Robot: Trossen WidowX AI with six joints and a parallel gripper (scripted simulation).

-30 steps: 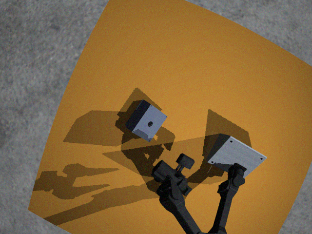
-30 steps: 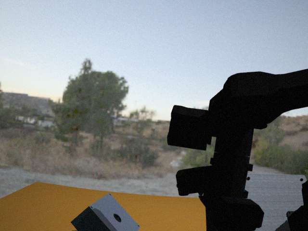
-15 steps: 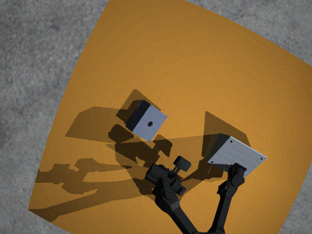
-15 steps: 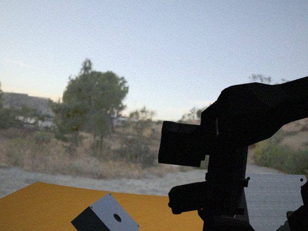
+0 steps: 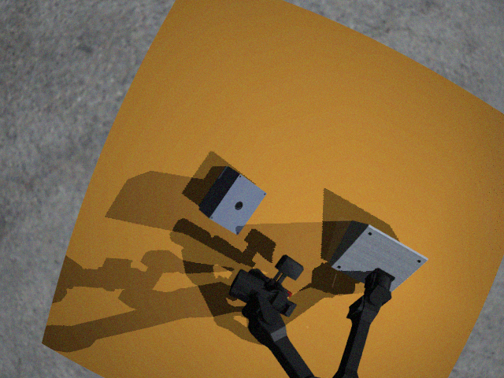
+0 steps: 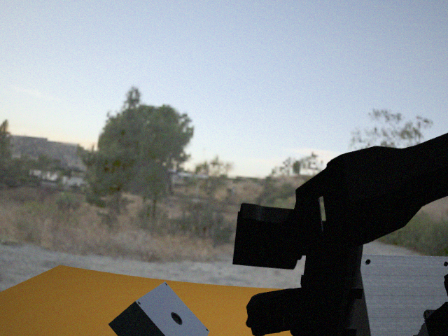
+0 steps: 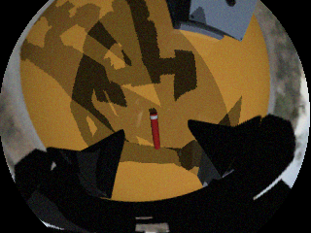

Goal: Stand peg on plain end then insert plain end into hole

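The red peg [image 7: 155,136] [image 5: 289,294] lies on the table, its white band near the far end in the wrist view. In the top view only a red sliver shows beside the gripper; the exterior view does not show it. My gripper [image 7: 157,127] is open and empty, pointing down above the peg, with one finger to either side of it in the wrist view. The fingertips are hidden in the top view and out of frame in the exterior view. The sloped panel [image 5: 227,215] [image 6: 159,304] [image 7: 219,21] has one dark hole [image 5: 239,205] [image 6: 176,318] in its face.
A larger grey sloped plate [image 5: 378,252] [image 6: 397,292] stands to the right in the top and exterior views, with small dark dots at its corners. A black jointed arm part [image 5: 362,317] overlaps its lower edge in the top view. Dark arm shadows cross the orange table [image 5: 284,101].
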